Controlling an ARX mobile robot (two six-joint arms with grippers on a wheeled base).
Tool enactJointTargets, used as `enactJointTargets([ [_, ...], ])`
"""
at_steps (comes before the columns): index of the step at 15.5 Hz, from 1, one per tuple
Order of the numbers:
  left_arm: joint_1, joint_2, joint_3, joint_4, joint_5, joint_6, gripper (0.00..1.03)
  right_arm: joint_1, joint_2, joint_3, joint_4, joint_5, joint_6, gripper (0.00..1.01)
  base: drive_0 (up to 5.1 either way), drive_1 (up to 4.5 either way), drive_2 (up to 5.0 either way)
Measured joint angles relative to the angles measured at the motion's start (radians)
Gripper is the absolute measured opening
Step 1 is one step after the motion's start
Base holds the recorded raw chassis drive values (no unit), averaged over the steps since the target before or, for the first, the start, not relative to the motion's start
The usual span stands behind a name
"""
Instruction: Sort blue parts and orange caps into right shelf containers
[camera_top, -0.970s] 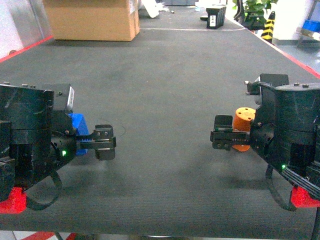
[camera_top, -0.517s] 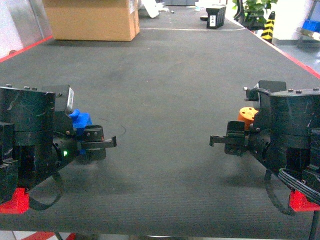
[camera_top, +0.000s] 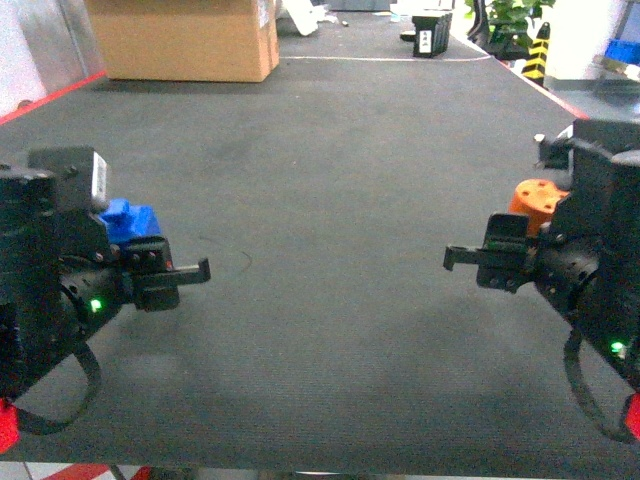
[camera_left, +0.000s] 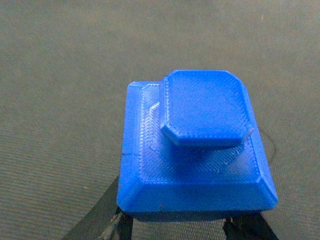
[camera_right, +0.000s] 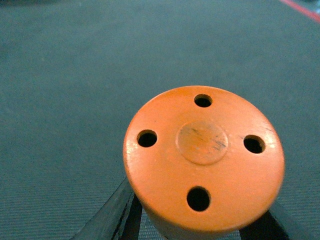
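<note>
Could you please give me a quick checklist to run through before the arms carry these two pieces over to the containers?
1. Left tool holding the blue part: ok, part sits between its fingers.
2. Right tool holding the orange cap: ok.
3. Both pieces lifted off the mat: cannot tell.
4. Mat between the arms free of obstacles: ok.
5. Shelf and containers in view: partly, a cardboard box and a black container visible at the back.

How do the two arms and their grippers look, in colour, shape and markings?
Both arms are bulky glossy black housings. The left gripper and right gripper have thin black fingers. Each arm shows a small green light, a black cable loop underneath and a red part at the bottom.
</note>
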Motion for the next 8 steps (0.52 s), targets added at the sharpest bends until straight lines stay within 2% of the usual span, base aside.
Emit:
enactJointTargets([
  [1,0.001,-0.056,-0.039,0.042,-0.016,0.011,0.41,0.016,-0.064,-0.052,0.038,0.025,-0.02,0.45,0.0,0.0,0.0],
  [3,-0.011,-0.206,-0.153,0.148,-0.077,0.059,0.41,0.051,-0.195,-0.163,0.105,0.072,-0.058,0.45,0.0,0.0,0.0],
  [4,-0.024,-0.284,-0.22,0.187,-0.106,0.08,0.41,0.068,-0.292,-0.245,0.142,0.114,-0.078,0.45,0.0,0.0,0.0],
  [6,-0.06,-0.461,-0.344,0.205,-0.169,0.116,0.41,0.092,-0.499,-0.389,0.161,0.19,-0.118,0.45,0.0,0.0,0.0],
  [8,-0.113,-0.675,-0.434,0.145,-0.245,0.159,0.41,0.129,-0.715,-0.508,0.101,0.261,-0.151,0.45,0.0,0.0,0.0],
])
